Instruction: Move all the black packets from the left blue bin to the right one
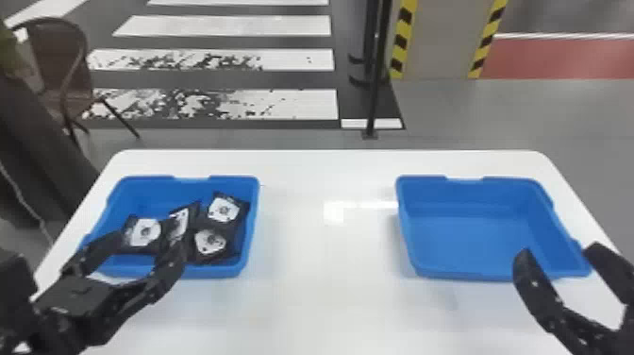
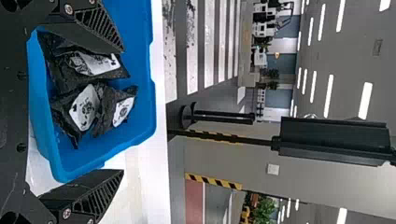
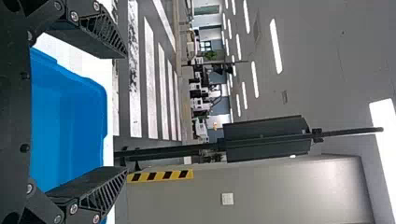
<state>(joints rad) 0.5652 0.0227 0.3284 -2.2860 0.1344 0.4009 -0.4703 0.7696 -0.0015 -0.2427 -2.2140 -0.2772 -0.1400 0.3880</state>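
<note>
Several black packets with white labels, one of them a packet on the right, lie in the left blue bin. My left gripper stands open at that bin's near side, its fingers above the near-left packets. In the left wrist view, the left gripper is open, with packets inside the bin beyond its fingers. My right gripper is open at the near right corner of the right blue bin, which holds nothing. The right wrist view has the right gripper open beside the bin.
Both bins stand on a white table, with a wide gap between them. Beyond the table are a chair at the left and a black pole on the floor.
</note>
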